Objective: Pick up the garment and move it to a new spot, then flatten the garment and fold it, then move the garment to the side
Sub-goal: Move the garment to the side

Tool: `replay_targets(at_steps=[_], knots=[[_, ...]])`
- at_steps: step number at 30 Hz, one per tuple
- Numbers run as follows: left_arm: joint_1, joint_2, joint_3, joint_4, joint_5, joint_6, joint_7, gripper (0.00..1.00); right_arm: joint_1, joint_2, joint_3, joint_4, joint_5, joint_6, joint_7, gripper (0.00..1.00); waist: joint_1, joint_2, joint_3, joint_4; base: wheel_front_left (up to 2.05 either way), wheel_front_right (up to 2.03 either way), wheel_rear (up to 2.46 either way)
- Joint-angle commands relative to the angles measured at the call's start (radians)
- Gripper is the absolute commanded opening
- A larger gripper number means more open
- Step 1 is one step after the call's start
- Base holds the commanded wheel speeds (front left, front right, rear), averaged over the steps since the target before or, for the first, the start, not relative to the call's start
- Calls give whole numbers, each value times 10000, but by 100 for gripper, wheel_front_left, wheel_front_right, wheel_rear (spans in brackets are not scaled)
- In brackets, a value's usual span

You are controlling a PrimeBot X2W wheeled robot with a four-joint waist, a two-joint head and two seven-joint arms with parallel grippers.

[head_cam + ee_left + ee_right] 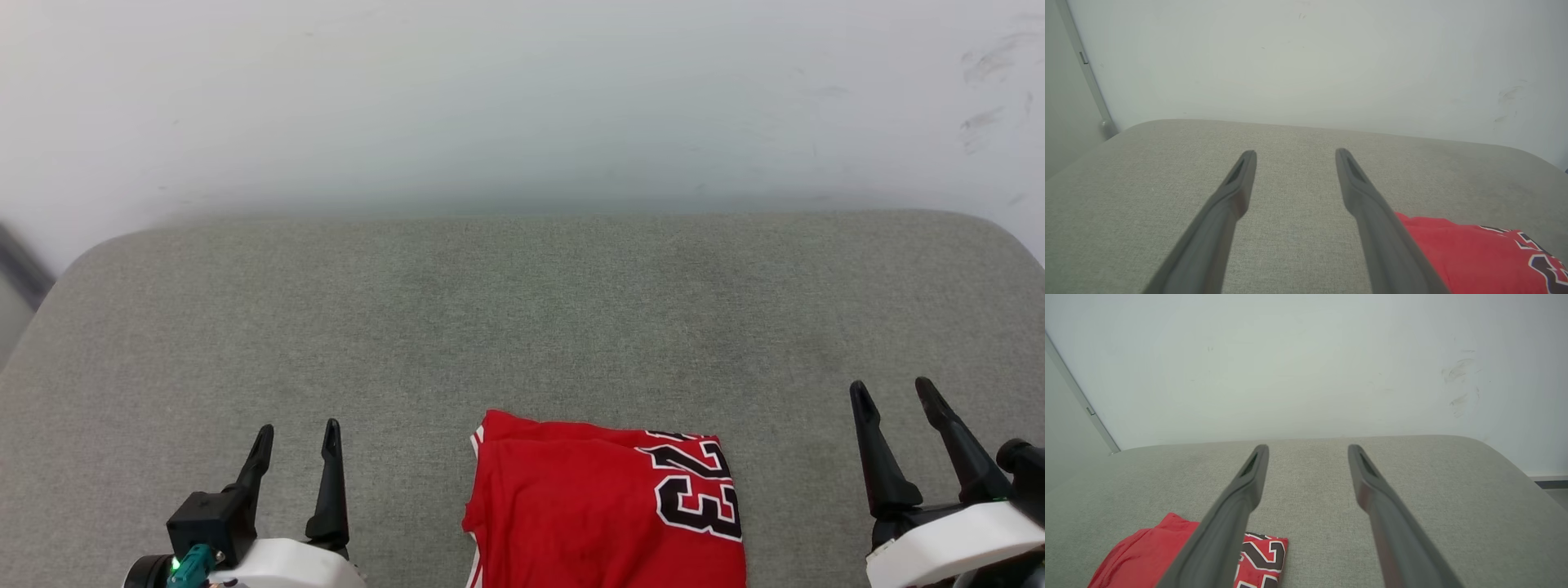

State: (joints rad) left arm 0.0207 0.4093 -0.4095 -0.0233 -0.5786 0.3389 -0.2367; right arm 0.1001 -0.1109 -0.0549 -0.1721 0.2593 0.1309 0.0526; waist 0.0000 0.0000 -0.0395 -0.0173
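Observation:
The red garment (571,506) lies folded at the near middle of the grey cushion, black white-outlined "23" on its right part, its near end cut off by the bottom edge. It also appears as the garment (1474,257) at lower right and the garment (1139,559) at lower left. My left gripper (295,434) stands open to the left of it, nothing between its fingers. My right gripper (894,390) is open well to its right, also empty. Both are apart from the cloth. The left gripper (1295,154) and right gripper (1308,449) show spread fingers over bare cushion.
The grey fabric cushion (522,327) stretches wide with rounded far corners. A white wall (522,98) rises right behind it, scuffed at upper right. A grey vertical strip (1086,73) runs down the wall past the cushion's left corner.

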Motion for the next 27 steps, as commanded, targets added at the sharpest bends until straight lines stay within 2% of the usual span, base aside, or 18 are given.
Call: replay_targets(at_steps=[1,5,9,15,20,24,27], knots=[[43,20,12,33,-44,22,-55,100,90,52,-22,-62,-71,-4,47,100,0,0,-5,7,0,0,0],[-35,22,-2,70,-27,2,-62,100,136,63,-130,-55,51,-4,321,100,0,0,-5,0,0,0,0],[-60,15,61,58,-38,30,-73,100,-18,-311,-336,139,409,-4,743,100,0,0,37,-17,0,0,0],[-232,-36,186,-22,43,-5,-160,100,-662,-1772,-961,1652,1979,-6,2224,100,0,0,312,260,0,0,0],[-466,-139,215,-93,159,-35,-218,100,-968,-2568,-761,3050,3598,-3,4019,100,0,0,648,735,0,0,0],[-637,-223,252,-75,239,-69,-228,100,-1140,-2408,-474,3986,4766,-3,5170,100,0,0,907,1105,0,0,0],[-813,-296,249,-74,306,-114,-242,100,-1300,-1981,-277,4511,5574,-3,5767,100,0,0,1099,1339,0,0,0]])
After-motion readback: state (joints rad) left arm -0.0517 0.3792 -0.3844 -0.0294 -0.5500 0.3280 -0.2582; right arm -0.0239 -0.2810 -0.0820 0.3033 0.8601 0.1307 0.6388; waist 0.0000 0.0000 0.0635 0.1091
